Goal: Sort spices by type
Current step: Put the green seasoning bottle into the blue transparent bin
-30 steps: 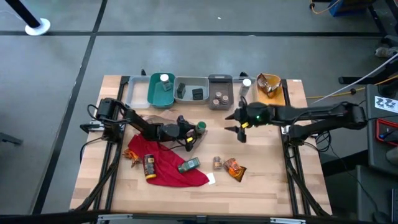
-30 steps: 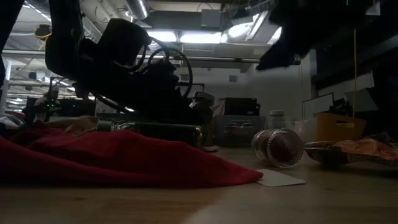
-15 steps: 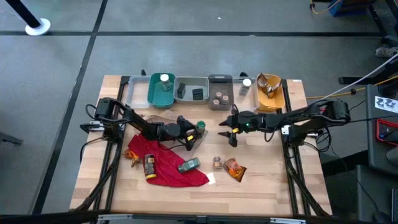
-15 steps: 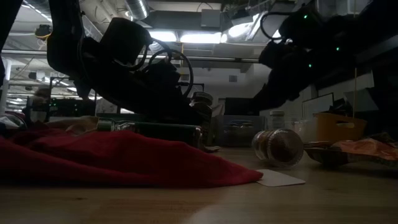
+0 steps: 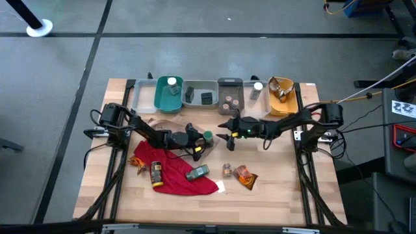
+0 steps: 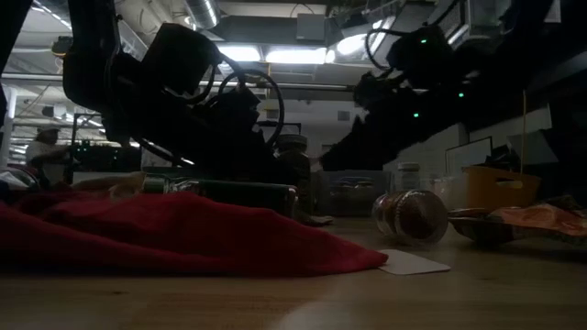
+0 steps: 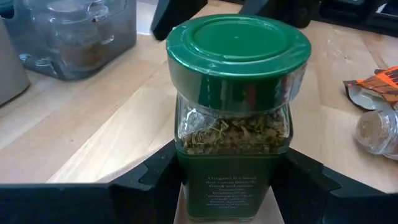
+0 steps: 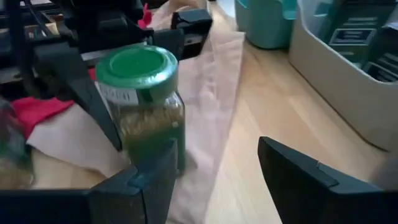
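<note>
A glass spice jar with a green cap (image 5: 208, 136) stands near the table's middle, over the edge of a tan cloth (image 5: 164, 123). My left gripper (image 5: 202, 142) is shut on it. My right gripper (image 5: 227, 134) is open just to the jar's right, and the jar (image 8: 146, 106) stands off to one side of its fingers, not between them. Loose spices lie nearer the front: a brown jar (image 5: 156, 174) and a green container (image 5: 197, 172) on the red cloth (image 5: 175, 174), plus a small jar (image 5: 227, 169) and an orange packet (image 5: 245, 175) on the wood. My left gripper pinches the jar's lower glass body (image 7: 194, 182) between its two fingers, one on each side. The fingers come from the table's left, slanting a little downward. The jar stands upright with its cap up. Whether its base touches the cloth cannot be told.
Along the far edge stand a teal bin (image 5: 168, 95), two grey bins (image 5: 200, 95) (image 5: 229, 97) and a yellow bin (image 5: 281, 91), each holding sorted spices. A white-capped jar (image 5: 257, 90) stands between the bins. A small white card (image 5: 221, 187) lies at the front.
My right gripper has come down and gone toward the table's left, from in front of the bins just left of the yellow one to close beside the green-capped jar, staying open. My left gripper and the jar have kept still.
</note>
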Controlling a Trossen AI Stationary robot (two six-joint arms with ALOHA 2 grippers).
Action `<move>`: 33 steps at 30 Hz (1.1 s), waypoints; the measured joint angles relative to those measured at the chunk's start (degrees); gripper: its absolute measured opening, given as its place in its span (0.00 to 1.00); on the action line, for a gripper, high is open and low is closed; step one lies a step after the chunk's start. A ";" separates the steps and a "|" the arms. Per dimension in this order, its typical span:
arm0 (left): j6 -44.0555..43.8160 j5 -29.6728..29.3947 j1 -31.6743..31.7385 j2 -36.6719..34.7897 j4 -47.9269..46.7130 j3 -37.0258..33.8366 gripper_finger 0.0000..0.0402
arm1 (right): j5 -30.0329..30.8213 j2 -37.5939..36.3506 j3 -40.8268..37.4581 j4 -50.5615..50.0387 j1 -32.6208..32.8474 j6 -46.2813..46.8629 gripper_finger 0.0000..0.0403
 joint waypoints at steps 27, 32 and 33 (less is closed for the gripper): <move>-2.57 0.13 0.00 -1.36 -0.25 3.49 0.64 | -5.19 4.63 5.18 -1.74 0.02 -0.08 0.55; 0.56 0.08 0.00 -1.38 -0.15 4.18 0.64 | -5.19 4.63 5.18 -2.08 0.02 -0.10 0.55; 1.07 0.07 0.00 -1.38 -0.13 4.19 0.64 | -5.19 4.63 5.18 -2.15 0.02 -0.10 0.55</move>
